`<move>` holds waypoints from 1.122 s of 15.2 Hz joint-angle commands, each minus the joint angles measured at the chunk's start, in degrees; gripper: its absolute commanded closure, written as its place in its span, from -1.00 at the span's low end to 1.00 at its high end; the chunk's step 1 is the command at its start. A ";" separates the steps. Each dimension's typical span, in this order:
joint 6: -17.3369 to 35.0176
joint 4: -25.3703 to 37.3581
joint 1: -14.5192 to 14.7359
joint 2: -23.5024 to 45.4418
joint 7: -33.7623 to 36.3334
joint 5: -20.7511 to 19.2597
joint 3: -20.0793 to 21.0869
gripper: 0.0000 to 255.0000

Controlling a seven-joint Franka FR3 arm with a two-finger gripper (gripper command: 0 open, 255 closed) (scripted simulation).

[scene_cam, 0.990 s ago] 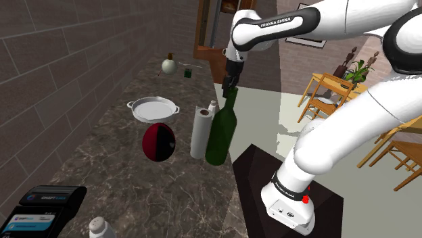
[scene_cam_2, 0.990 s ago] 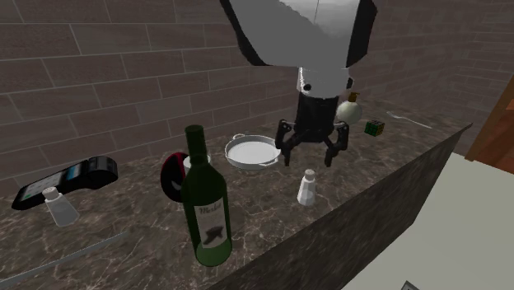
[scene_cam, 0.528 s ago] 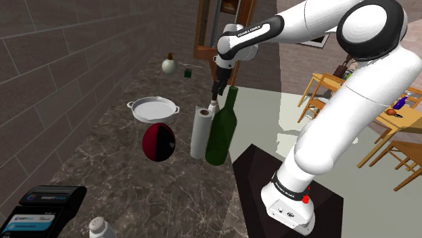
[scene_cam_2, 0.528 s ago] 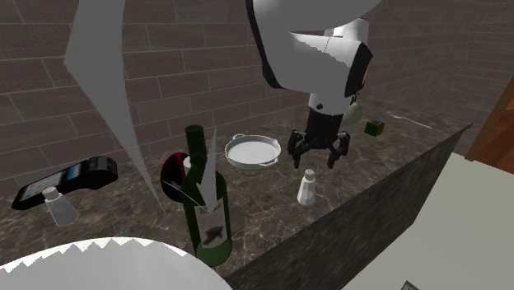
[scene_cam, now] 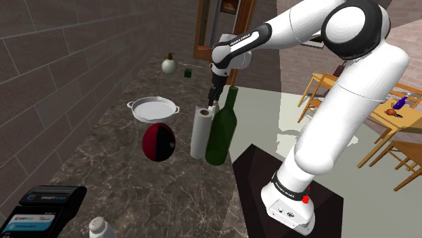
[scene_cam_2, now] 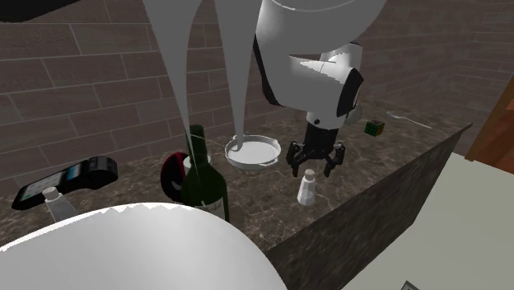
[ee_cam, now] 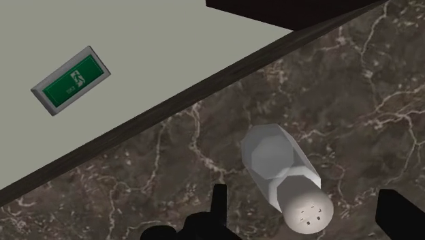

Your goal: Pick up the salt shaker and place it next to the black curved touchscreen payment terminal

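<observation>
Hand (scene_cam_2: 314, 169) dropped over salt shaker (ee_cam: 286, 178); fingers apart, straddling it w/o contact. Ready to close, IMO.

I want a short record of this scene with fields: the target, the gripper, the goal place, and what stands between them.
target: salt shaker, upright on the marble counter, near its edge
gripper: gripper open, just above the salt shaker, not touching it
goal: black payment terminal, at the second exterior view's left
in between: green wine bottle, white pan
also: second shaker beside the terminal
</observation>
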 commanded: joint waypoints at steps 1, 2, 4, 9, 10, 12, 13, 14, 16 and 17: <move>1.22 -0.59 0.03 0.64 -0.25 0.31 0.00 -1.00; 1.22 -0.60 0.03 0.63 -0.25 0.31 0.00 -1.00; 1.22 -0.59 0.03 0.63 -0.25 0.31 0.00 -1.00; 1.20 -0.58 0.03 0.63 -0.25 0.31 0.00 1.00; 1.20 -0.58 0.03 0.63 -0.25 0.31 0.00 1.00; 1.20 -0.58 0.02 0.63 -0.25 0.31 0.00 1.00; 1.21 -0.61 0.03 0.61 -0.24 0.30 0.00 1.00; 1.20 -0.60 0.03 0.61 -0.24 0.30 0.00 1.00; 1.20 -0.58 0.02 0.63 -0.26 0.31 -0.01 1.00; 1.21 -0.59 0.02 0.64 -0.26 0.31 -0.01 1.00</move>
